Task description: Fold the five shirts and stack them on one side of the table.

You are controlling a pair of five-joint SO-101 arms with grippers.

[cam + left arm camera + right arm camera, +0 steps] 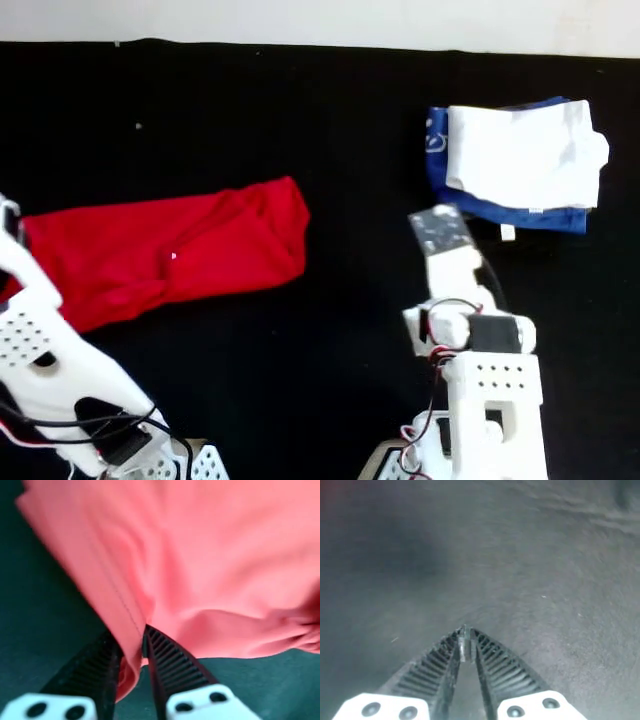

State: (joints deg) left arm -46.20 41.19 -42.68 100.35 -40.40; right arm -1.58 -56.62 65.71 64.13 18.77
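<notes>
Left gripper (134, 642) pinching red shirt (170, 250) hem at left edge of black table (330, 130), right gripper (465, 637) pressed together near stack, white shirt (525, 150) on blue shirt (500, 212) far right, pale wall (320, 18) behind

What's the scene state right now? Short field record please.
red shirt: left half of the table, rumpled, partly folded
left gripper: fingers shut on an edge of the red shirt
right gripper: fingers shut, holding nothing, over bare table
white shirt: folded, on top of the blue shirt
blue shirt: folded, bottom of the stack, far right side
table: black surface
stacked so far: two shirts
</notes>
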